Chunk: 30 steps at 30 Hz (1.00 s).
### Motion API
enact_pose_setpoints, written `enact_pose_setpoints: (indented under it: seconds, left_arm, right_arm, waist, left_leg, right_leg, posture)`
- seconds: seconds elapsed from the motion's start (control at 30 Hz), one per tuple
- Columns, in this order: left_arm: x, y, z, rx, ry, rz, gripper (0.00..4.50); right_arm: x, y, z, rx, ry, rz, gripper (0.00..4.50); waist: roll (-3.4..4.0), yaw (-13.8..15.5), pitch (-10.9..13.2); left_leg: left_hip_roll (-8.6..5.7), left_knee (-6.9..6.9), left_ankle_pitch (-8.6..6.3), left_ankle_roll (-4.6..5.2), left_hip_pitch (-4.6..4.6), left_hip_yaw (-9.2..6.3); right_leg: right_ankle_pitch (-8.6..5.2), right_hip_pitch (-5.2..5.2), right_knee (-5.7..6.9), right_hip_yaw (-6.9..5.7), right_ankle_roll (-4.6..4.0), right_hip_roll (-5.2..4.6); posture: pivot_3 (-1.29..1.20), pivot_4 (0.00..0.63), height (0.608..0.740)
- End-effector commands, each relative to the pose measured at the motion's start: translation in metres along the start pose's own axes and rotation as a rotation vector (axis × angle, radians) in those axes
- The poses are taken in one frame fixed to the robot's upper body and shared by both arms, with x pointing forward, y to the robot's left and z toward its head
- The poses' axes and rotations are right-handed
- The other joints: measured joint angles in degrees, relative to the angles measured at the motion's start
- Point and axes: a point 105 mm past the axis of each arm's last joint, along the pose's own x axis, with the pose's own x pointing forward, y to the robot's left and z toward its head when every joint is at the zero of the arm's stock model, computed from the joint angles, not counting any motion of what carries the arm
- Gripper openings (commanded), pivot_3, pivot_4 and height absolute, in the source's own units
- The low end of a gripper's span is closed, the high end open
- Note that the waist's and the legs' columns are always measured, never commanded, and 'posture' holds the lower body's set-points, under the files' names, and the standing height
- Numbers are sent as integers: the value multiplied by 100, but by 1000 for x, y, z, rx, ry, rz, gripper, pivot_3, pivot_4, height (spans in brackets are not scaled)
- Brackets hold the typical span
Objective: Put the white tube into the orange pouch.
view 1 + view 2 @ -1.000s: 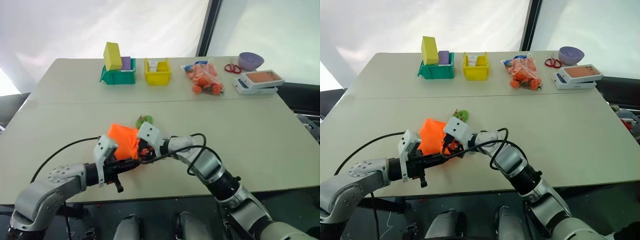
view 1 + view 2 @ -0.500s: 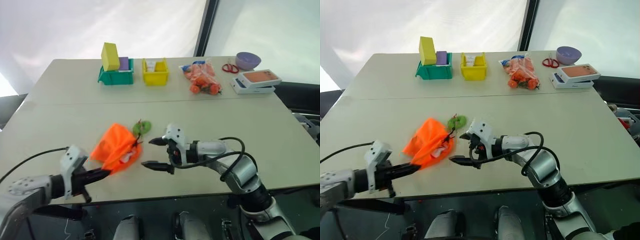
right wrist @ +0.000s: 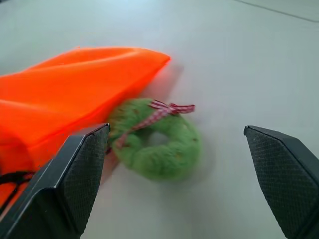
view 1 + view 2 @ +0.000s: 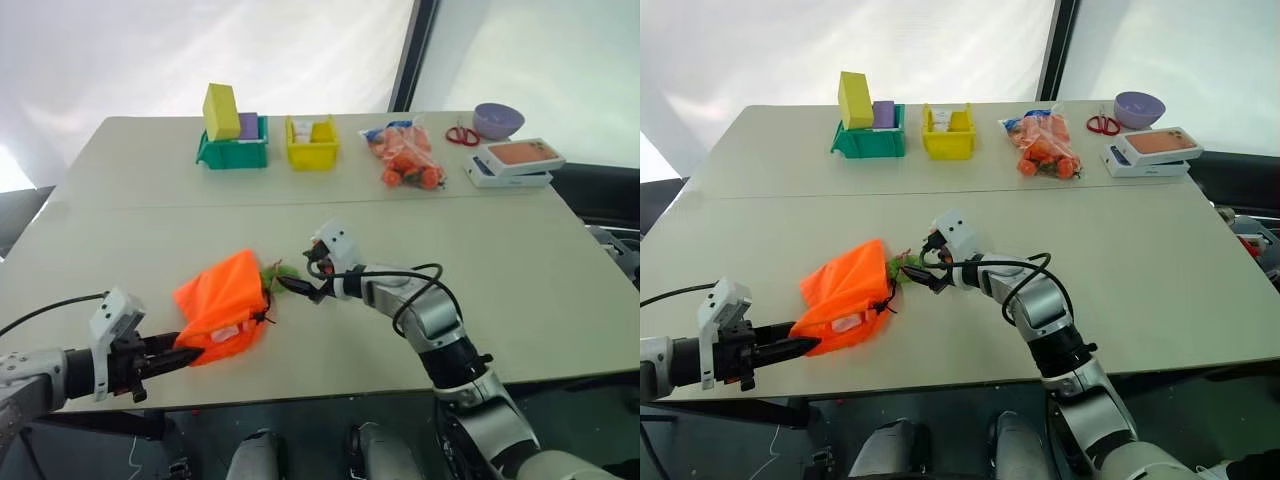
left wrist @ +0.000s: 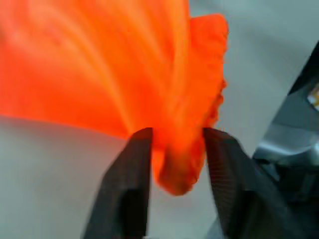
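Left gripper first: in my left wrist view the two black fingers sit a little apart with a fold of the orange pouch between them, so I read it as pinching the near corner of the fabric. From the head camera that corner of the pouch runs right onto the fingertips, near the table's front edge.

Right gripper is spread wide and holding nothing. Its wrist camera looks straight at the round green tag, a fuzzy ring with a red-and-white checked ribbon, lying on the table against the pouch's far edge. The tag sits between the two open fingers, and I can't see either pad touching it.

The white tube: all I get is a small whitish patch in the pouch's open mouth, on the near right side by the black cord. Looks like it's inside, but I can't make out the cap or label.

Compared with a second ago: back then both grippers were bunched together right at the pouch. Since then the left one has pulled off to the left with the pouch dragged along and stretched flatter, and the right one has let go, swung out, and come back to the green tag.
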Motion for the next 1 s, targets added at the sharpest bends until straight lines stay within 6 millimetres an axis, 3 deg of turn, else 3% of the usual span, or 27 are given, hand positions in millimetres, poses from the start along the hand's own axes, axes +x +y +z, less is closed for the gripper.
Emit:
enact_pose_setpoints:
  seconds: [0.03, 0.13, 0.37, 0.57, 0.7, 0.9, 1.0]
  left_arm:
    - [-10, -1, 19, 4, -71, 3, 2867]
    - [-13, 0, 23, -7, -82, 8, 2904]
    - [-7, 10, 37, 26, -183, 67, 2904]
    - [7, 8, 50, 65, -240, 48, 2904]
    - [21, 2, 59, 71, -262, -4, 2904]
    - [32, -8, 60, 109, -208, -86, 2904]
    - [38, -11, 63, 129, -194, -122, 2904]
  right_arm:
    - [7, -3, 10, -12, -30, -35, 4500]
    - [11, 2, 3, -24, -6, -9, 3557]
    - [8, 5, -2, -23, -2, 14, 13]
    - [-17, -15, 6, -19, -67, -42, 13]
    - [-59, -28, 13, 13, -150, -56, 13]
    - [-95, -30, 22, 64, -228, -69, 13]
    - [-100, -30, 22, 83, -238, -79, 13]
  waist:
    - [0, 0, 0]
    - [1, -1, 0]
    - [-1, 15, -1]
    - [-2, 39, -1]
    - [-6, 62, -4]
    - [-10, 1, -6]
    - [-8, 40, -5]
  left_leg:
    - [2, 0, 1, -2, 0, -1]
    - [2, 0, 6, 1, 2, -2]
    - [1, 2, 11, 9, 2, -2]
    - [0, 6, 11, 9, 2, -2]
    - [-4, 7, 11, 10, 1, -3]
    - [7, 1, 12, 12, 5, 0]
    - [10, -3, 13, 10, 7, -7]
  right_leg:
    - [0, 0, 0, 0, 0, 4]
    - [0, 1, 2, -1, 0, 8]
    - [0, 5, 2, -4, 1, 9]
    - [1, 10, 2, -4, 2, 8]
    - [0, 16, -1, -3, 3, 8]
    - [0, 27, 9, 1, 4, 19]
    - [-1, 22, 12, -1, 2, 26]
  posture:
    - [0, 150, 740]
    - [0, 150, 740]
    - [0, 150, 740]
    - [0, 150, 740]
    - [0, 150, 740]
    - [0, 150, 740]
    - [0, 150, 740]
